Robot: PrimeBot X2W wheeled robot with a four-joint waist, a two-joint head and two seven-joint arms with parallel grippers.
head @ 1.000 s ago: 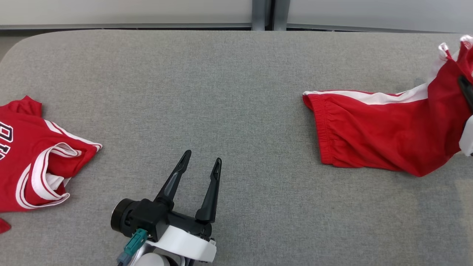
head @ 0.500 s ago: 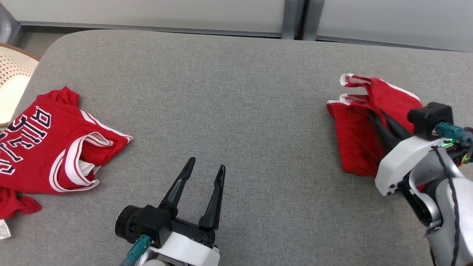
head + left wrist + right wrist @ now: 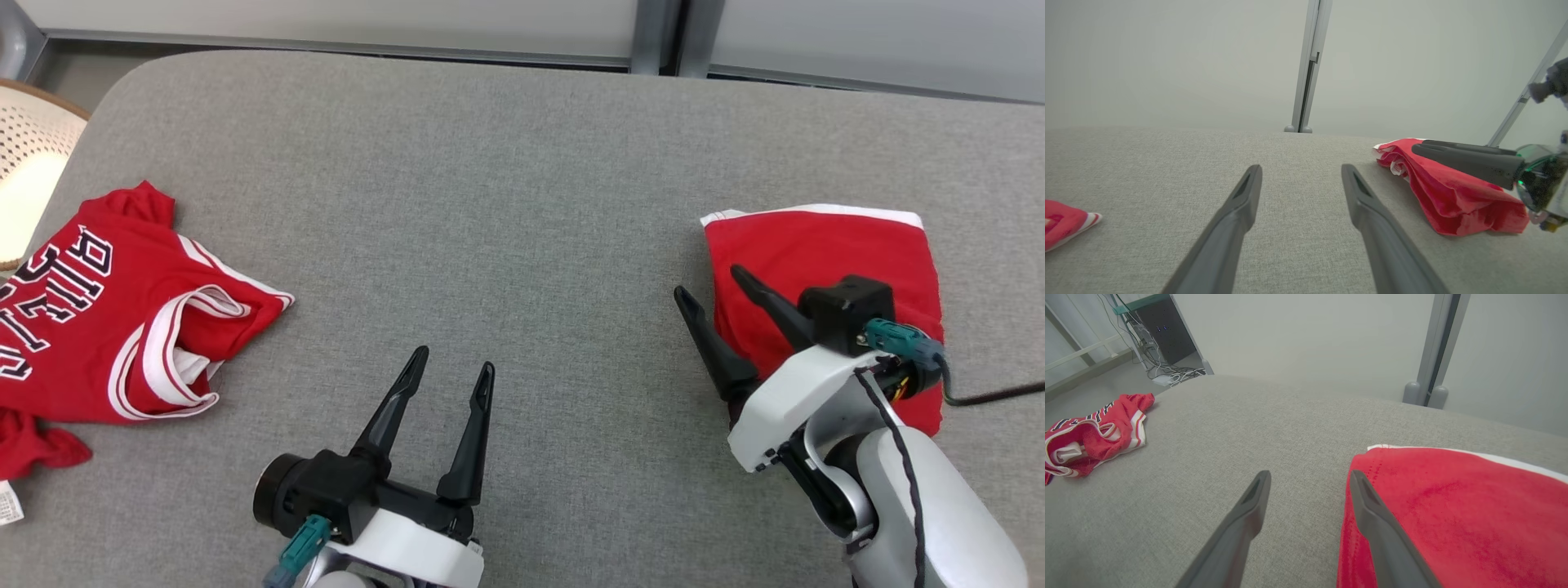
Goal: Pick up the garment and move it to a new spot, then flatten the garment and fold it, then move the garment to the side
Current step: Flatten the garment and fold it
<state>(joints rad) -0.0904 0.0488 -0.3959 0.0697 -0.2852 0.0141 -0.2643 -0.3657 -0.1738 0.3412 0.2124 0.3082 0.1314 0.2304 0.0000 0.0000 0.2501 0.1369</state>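
Two red items on the grey table [image 3: 490, 204]: one folded red garment [image 3: 824, 245] lying flat at 3 o'clock, one crumpled red jersey [image 3: 106, 327] at 9. Two grippers, both spread wide, holding nothing. The right gripper [image 3: 706, 280] straddles the garment's left edge; the left gripper [image 3: 453, 359] is at 6 over bare table.

shorts [image 3: 824, 249]: red, white band along one edge
jersey [image 3: 106, 327]: red, white trim, black letters outlined white
table [image 3: 506, 188]: plain grey cloth
basket [image 3: 37, 143]: cream, dotted, brown rim
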